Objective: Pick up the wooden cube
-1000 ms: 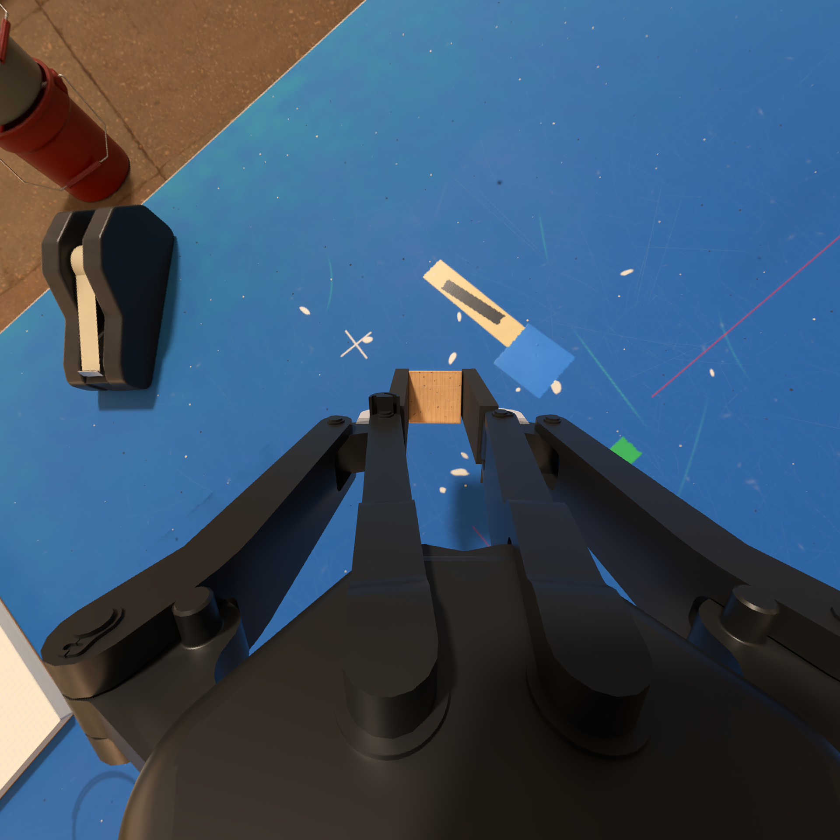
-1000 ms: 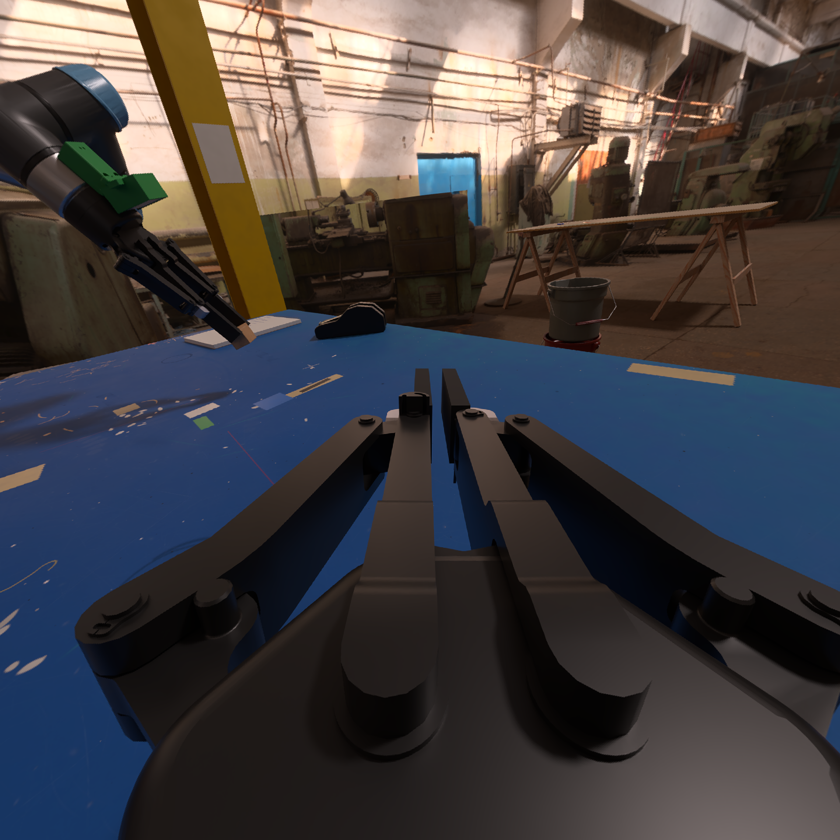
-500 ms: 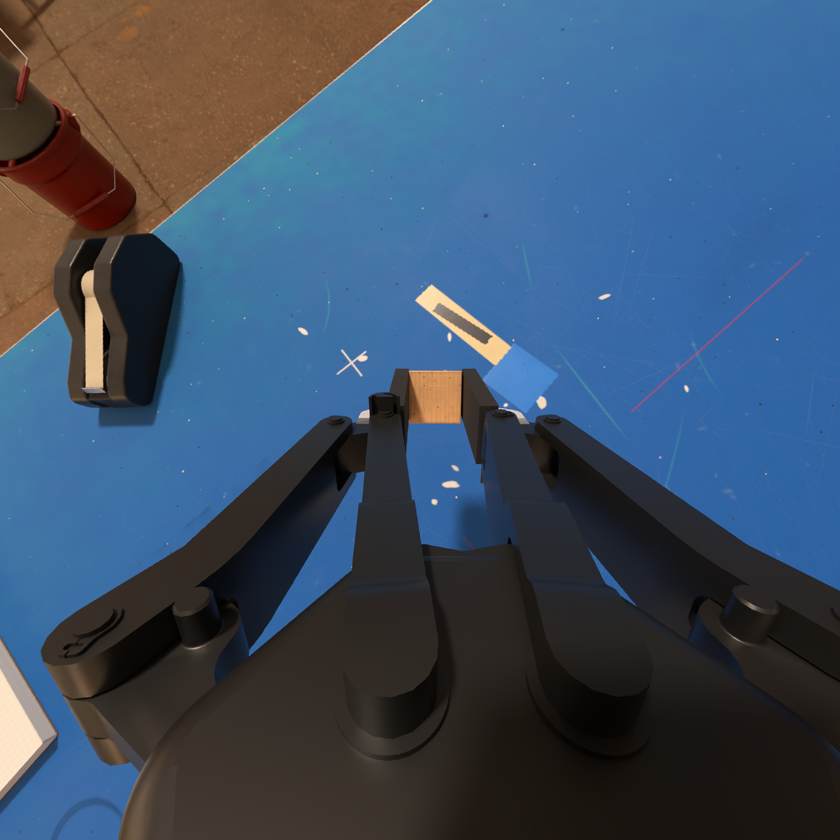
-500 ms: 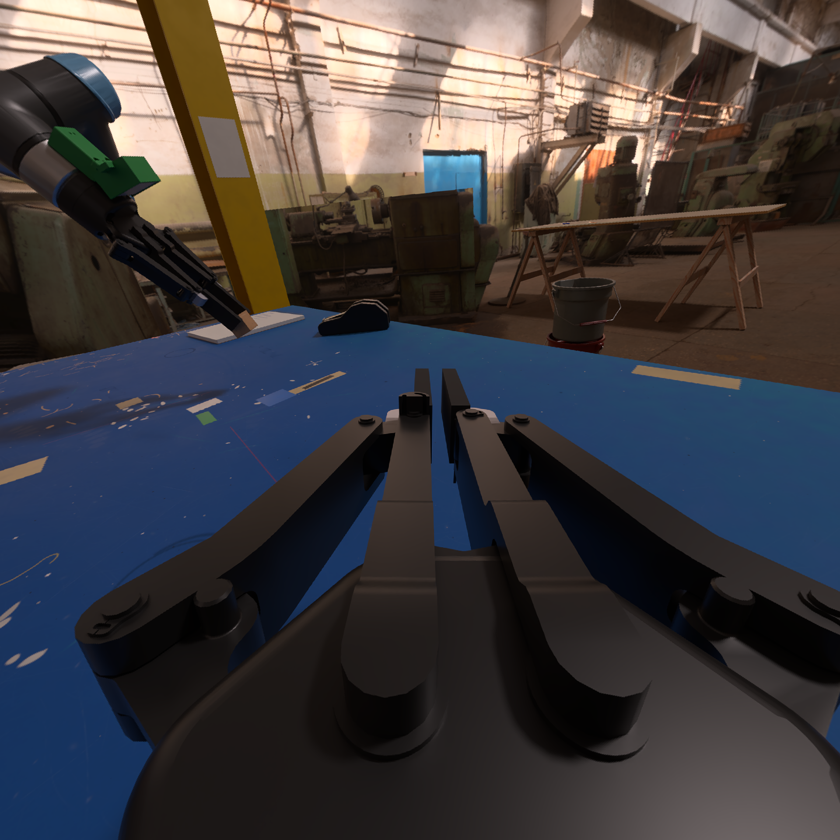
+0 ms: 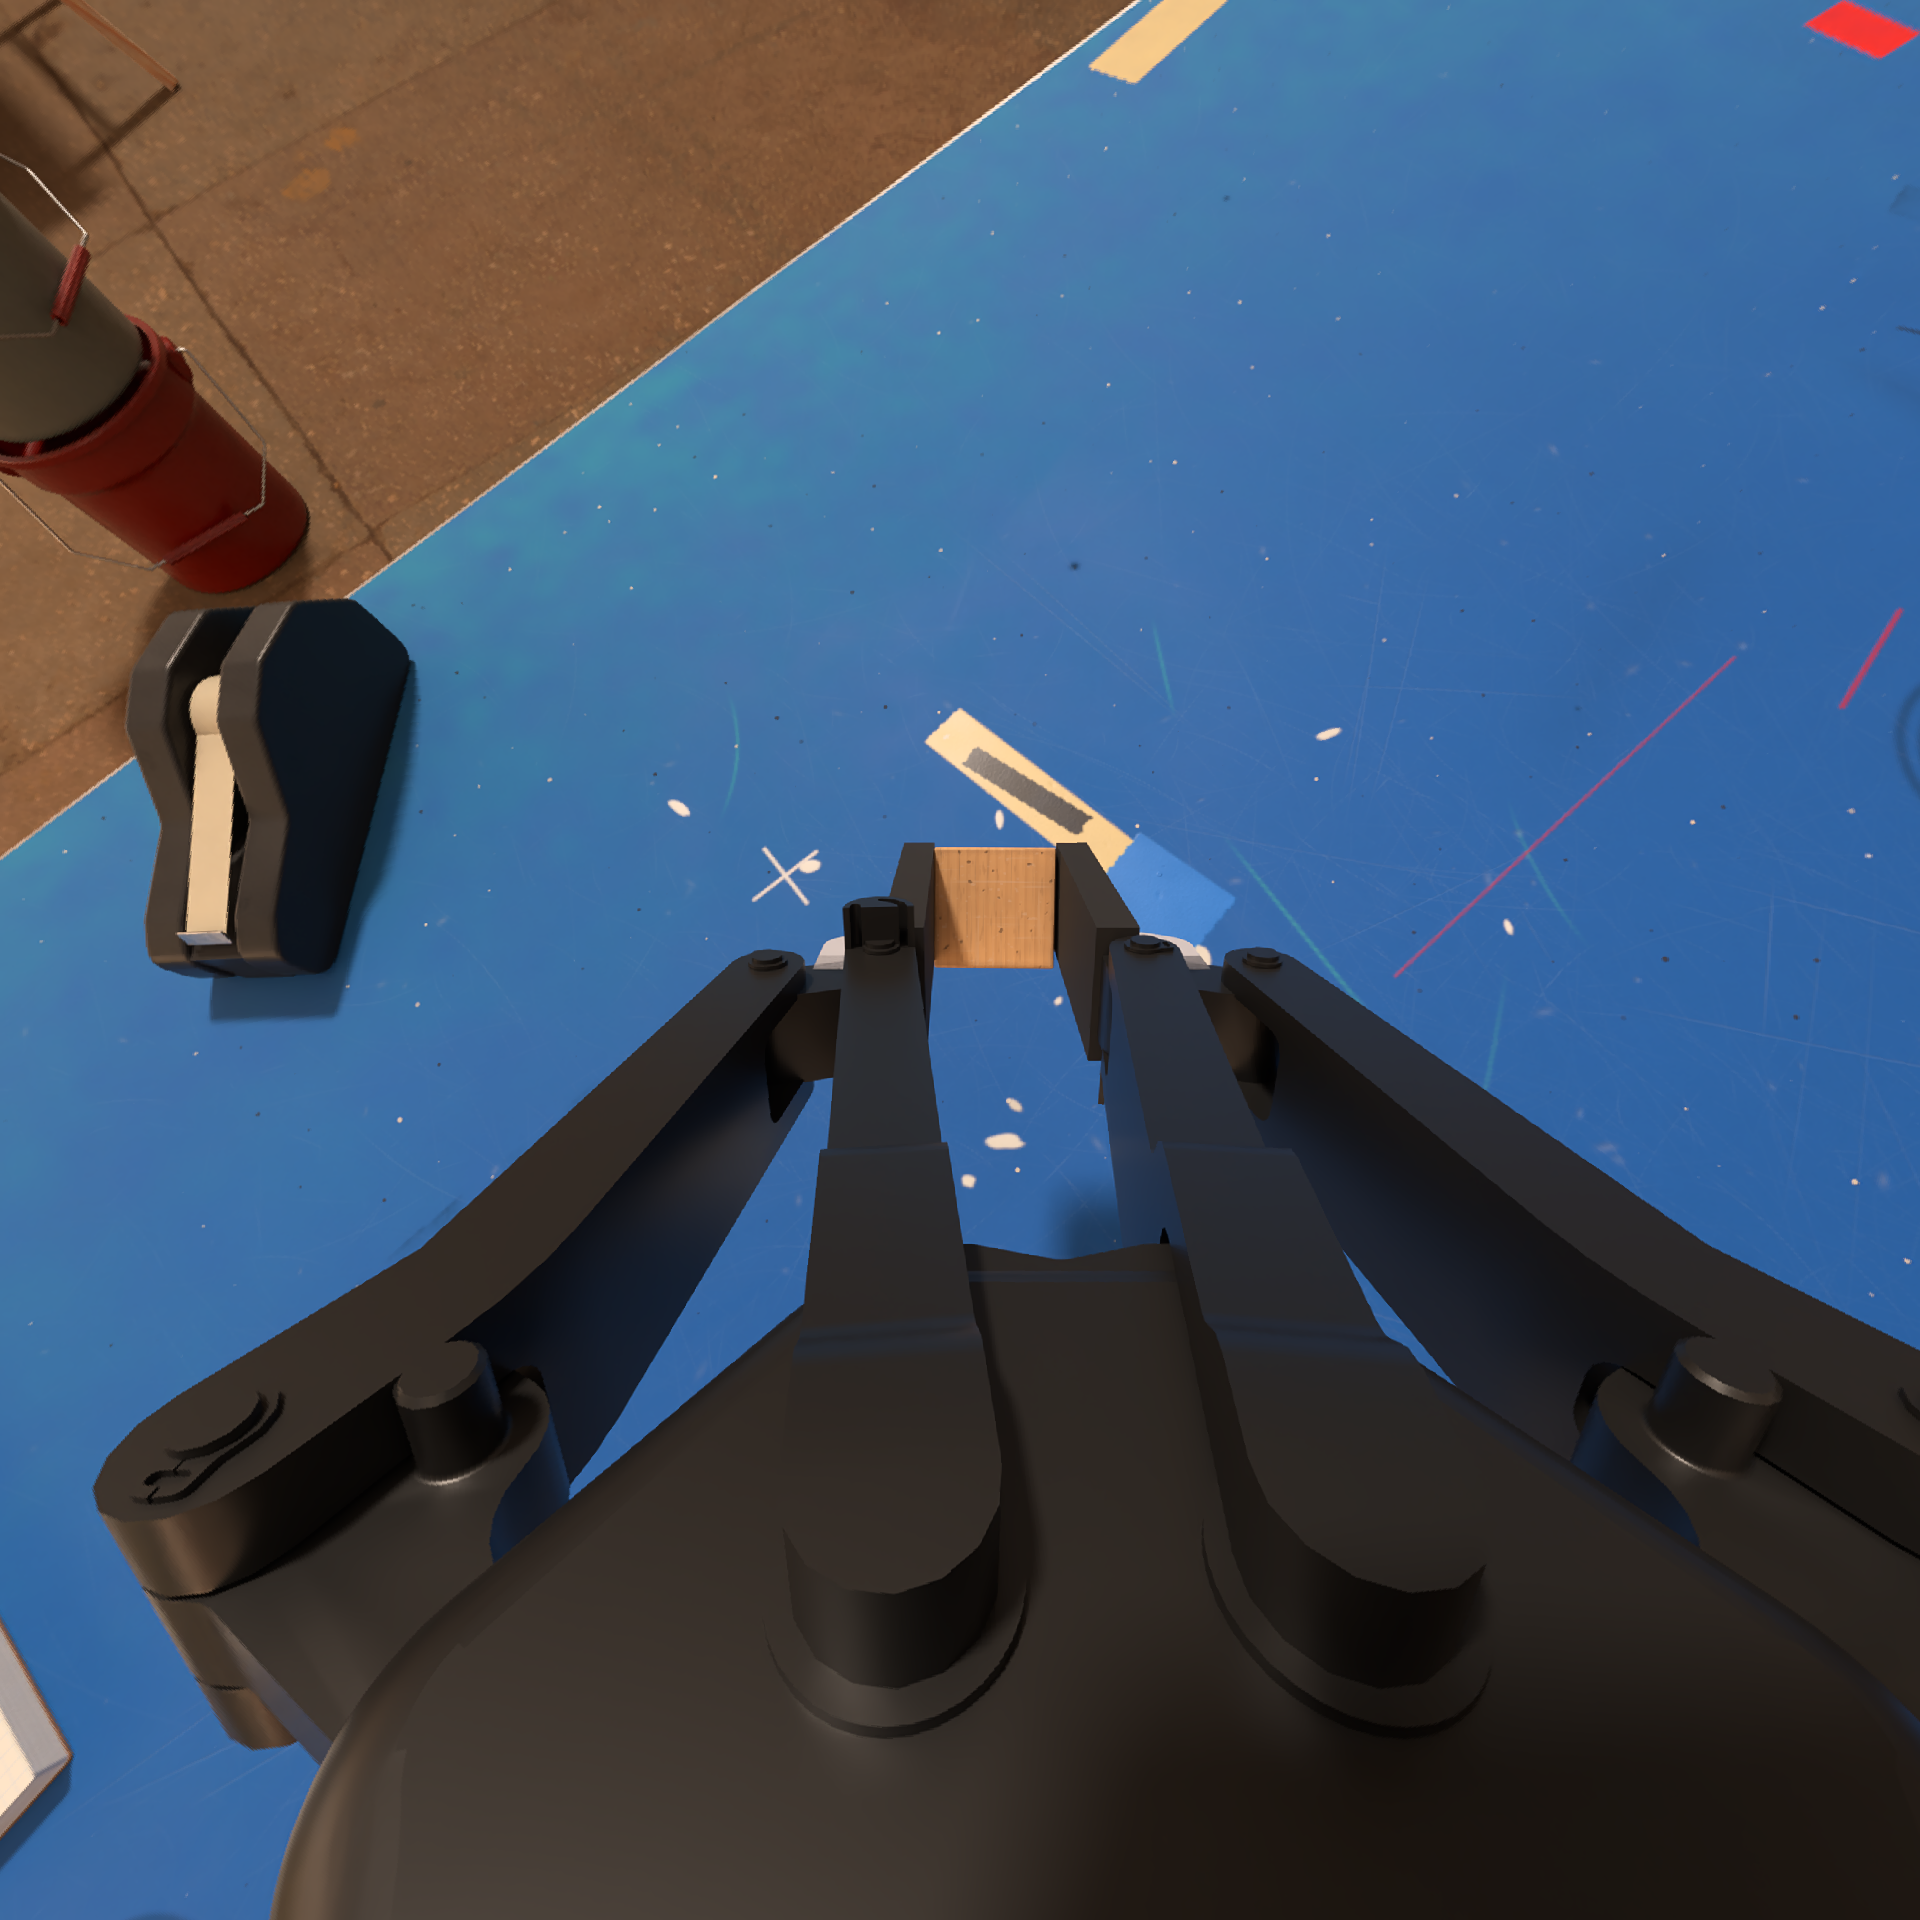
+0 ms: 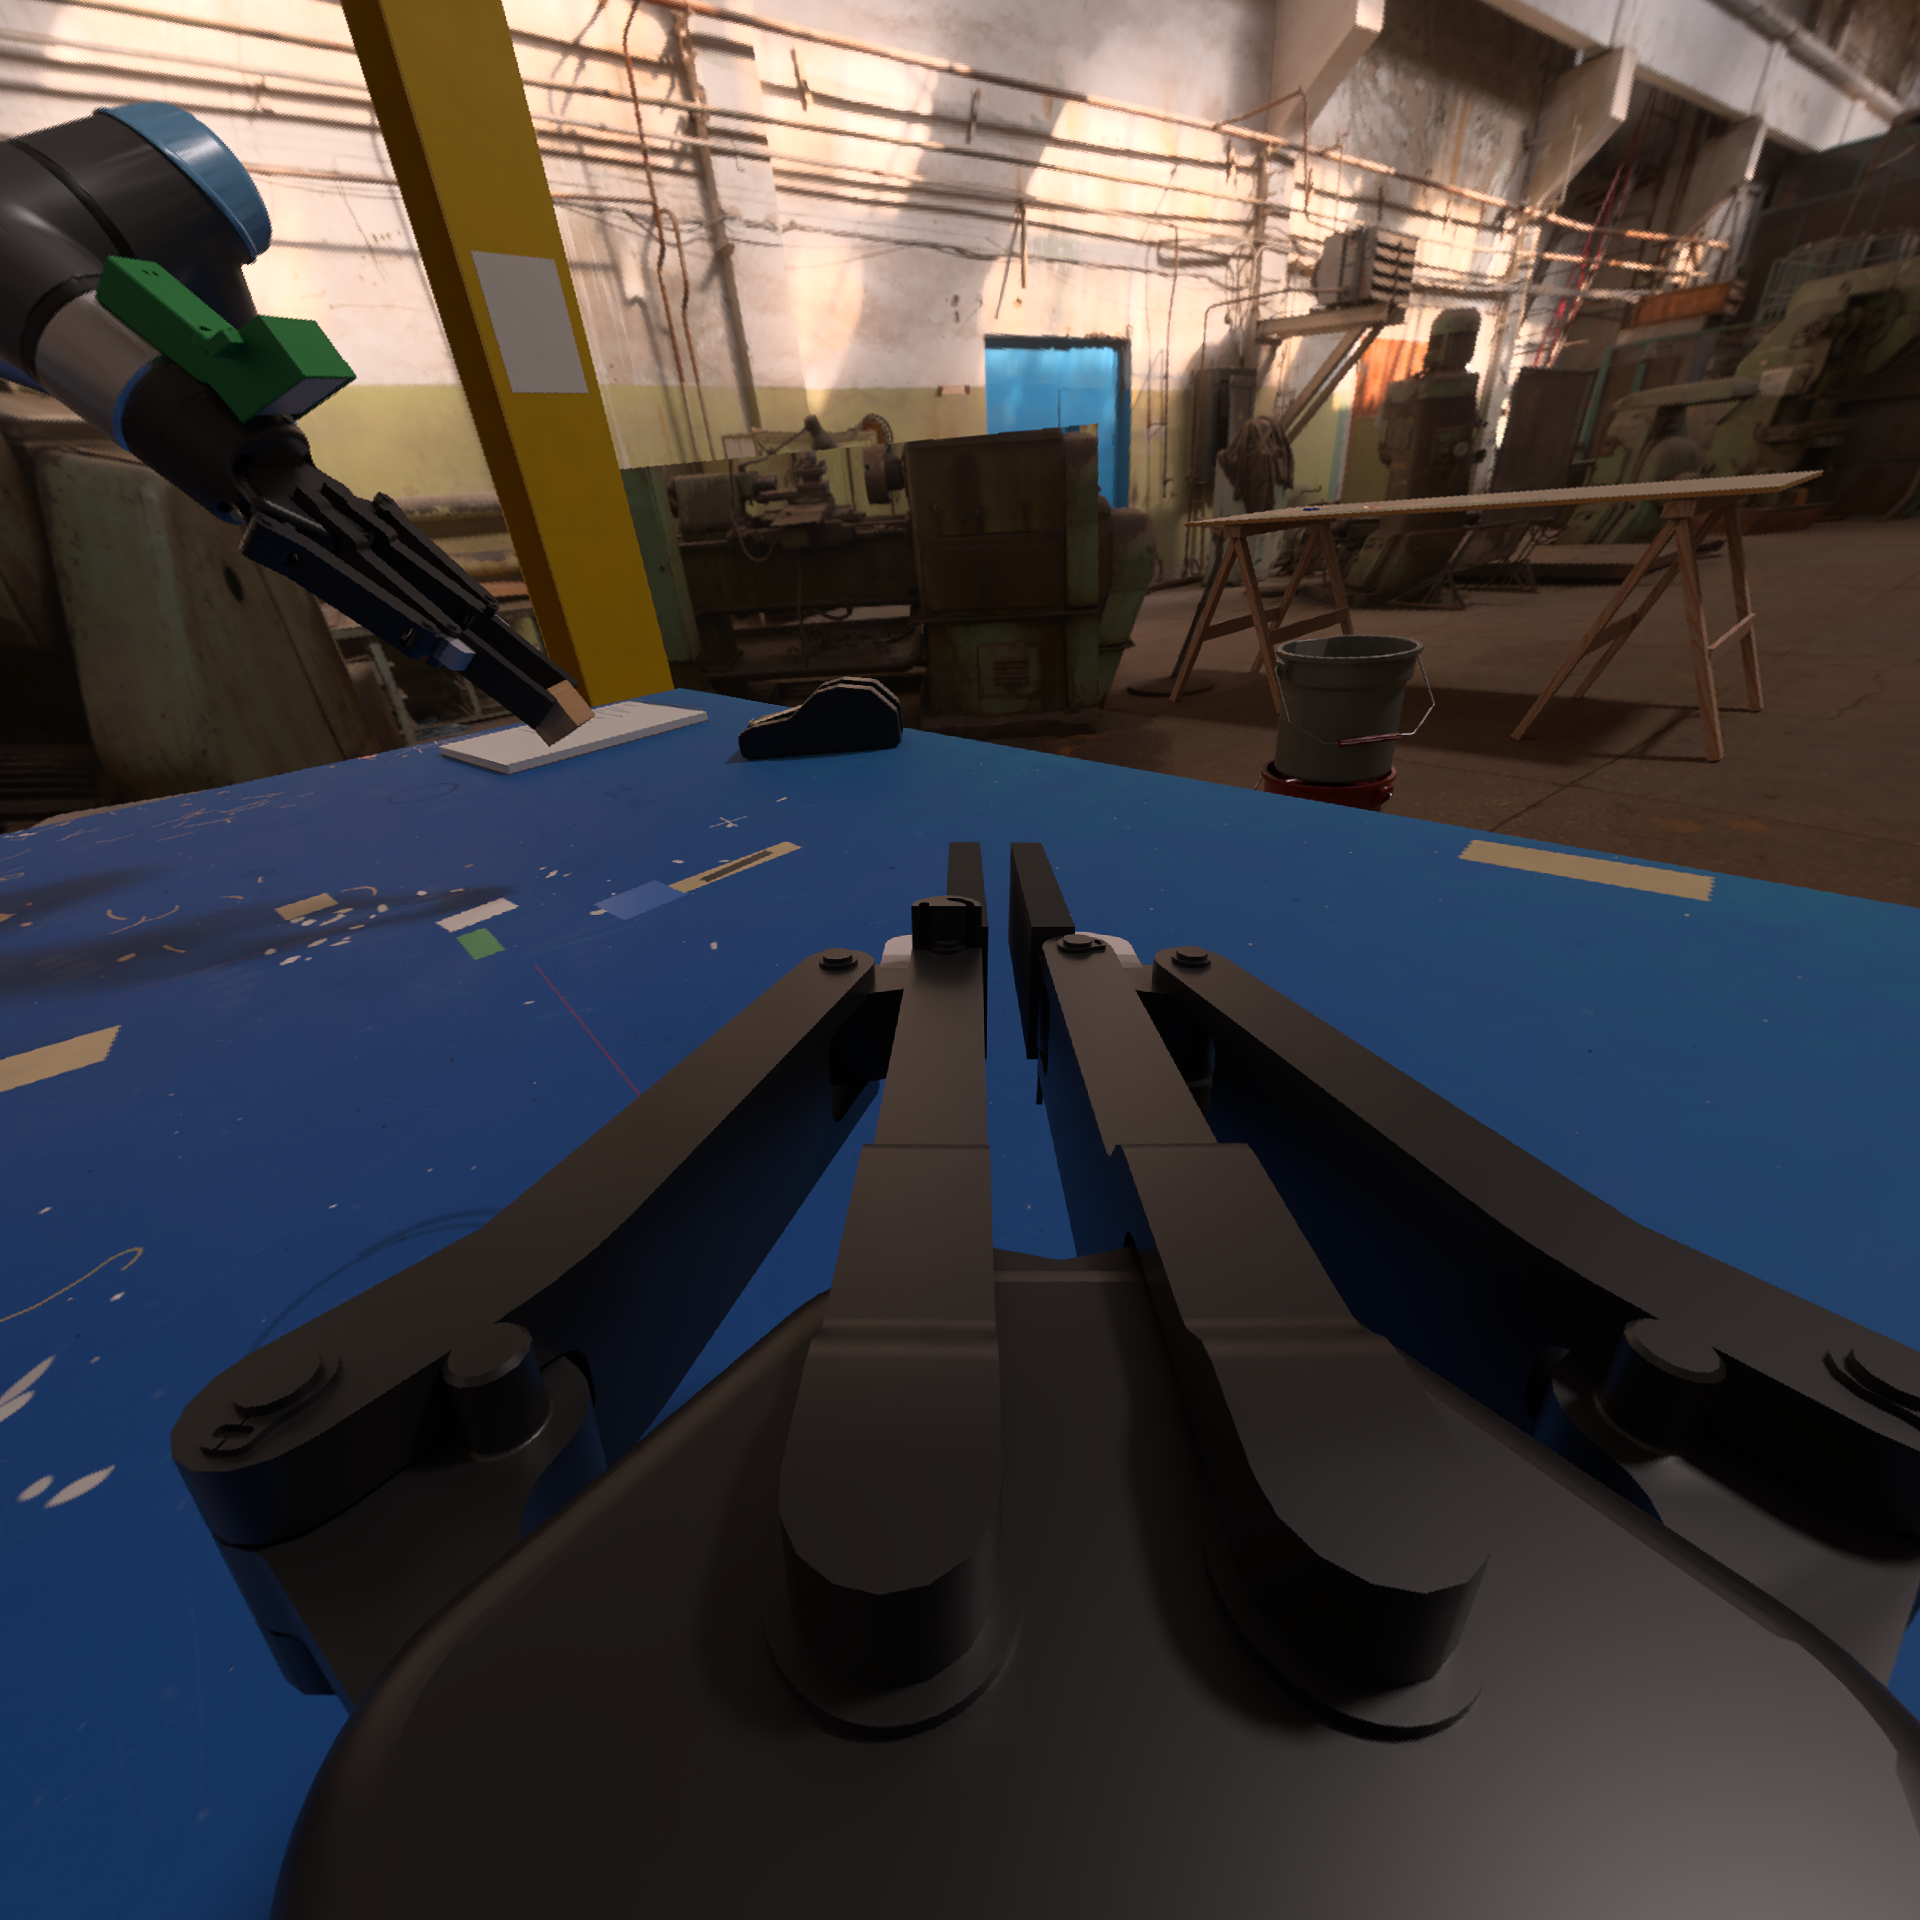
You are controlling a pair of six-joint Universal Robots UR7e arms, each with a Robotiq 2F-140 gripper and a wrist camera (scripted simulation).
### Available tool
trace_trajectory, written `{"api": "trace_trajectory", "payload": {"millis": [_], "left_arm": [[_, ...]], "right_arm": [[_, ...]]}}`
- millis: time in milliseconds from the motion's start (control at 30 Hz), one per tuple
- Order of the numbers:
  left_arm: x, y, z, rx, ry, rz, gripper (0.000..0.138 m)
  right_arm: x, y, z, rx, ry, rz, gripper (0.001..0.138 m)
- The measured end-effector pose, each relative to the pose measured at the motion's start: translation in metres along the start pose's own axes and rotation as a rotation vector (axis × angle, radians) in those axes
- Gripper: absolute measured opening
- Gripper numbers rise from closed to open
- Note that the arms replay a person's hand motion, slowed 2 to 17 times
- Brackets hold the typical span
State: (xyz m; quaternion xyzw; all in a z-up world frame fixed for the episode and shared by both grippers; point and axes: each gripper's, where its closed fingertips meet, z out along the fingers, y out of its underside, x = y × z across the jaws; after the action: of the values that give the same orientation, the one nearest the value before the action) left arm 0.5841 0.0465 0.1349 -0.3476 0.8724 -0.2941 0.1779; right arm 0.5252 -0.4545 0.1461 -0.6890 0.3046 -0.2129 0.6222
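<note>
One wooden cube [image 5: 994, 907] clamped in left pincer [image 5: 994, 914], clear above blue desk [image 5: 1351, 416]. Right pincer [image 6: 995, 883] nearly closed, empty. Grey bucket [image 6: 1345, 707]: contents unseen.

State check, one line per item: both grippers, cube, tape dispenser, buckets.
left gripper: shut on the wooden cube
wooden cube: held between the pads, clear of the table
right gripper: shut, empty
tape dispenser: resting on the table near its edge
grey bucket: upright, nested in a red bucket

Wooden cube [image 5: 993, 907] held above the table [image 5: 1351, 436] between the left gripper [image 5: 993, 904] fingers; tape dispenser [image 5: 265, 790] to its left near the table edge; bucket [image 5: 156, 468] on the floor beyond.
</note>
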Motion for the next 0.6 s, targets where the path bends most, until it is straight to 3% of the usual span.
{"api": "trace_trajectory", "payload": {"millis": [600], "left_arm": [[0.011,-0.016,-0.011,0.088,0.031,-0.005,0.031]], "right_arm": [[-0.006,0.0,0.003,-0.006,-0.025,-0.015,0.008]]}}
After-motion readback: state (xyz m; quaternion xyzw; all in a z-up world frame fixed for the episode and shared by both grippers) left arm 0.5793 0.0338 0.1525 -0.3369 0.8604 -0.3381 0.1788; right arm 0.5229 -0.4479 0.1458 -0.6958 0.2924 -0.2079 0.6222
